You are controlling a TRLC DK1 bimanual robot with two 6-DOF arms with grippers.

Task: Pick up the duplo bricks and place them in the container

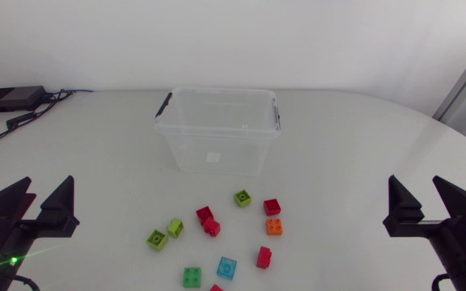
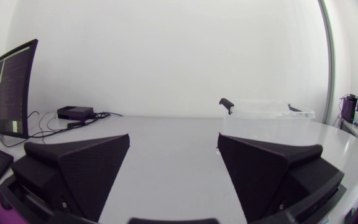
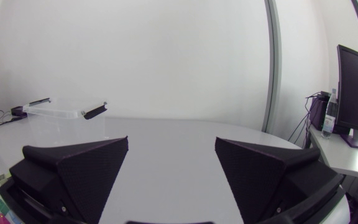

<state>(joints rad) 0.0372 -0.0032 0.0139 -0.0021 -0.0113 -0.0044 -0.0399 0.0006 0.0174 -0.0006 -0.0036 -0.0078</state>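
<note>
The right hand (image 3: 171, 142) is seen at the near edge, its two broad, matte black wedge-shaped fingers (image 3: 73, 171) spread wide with nothing held between them. The pale grey worktop (image 3: 166, 180) is seen through the gap and stretching ahead. A clear plastic container (image 3: 58, 124) with a black clip handle (image 3: 95, 112) is set on it, ahead of the hand and off to one side, well apart from the fingers.

Container behind, bricks in front, my grippers out at the sides.
On the table (image 1: 362, 145) I see the container (image 1: 217, 129) midway along the far edge, and the duplo bricks (image 1: 211, 227) scattered before it toward the near edge. They lie between my left gripper (image 1: 49, 192) and right gripper (image 1: 415, 192), well apart from both.
</note>
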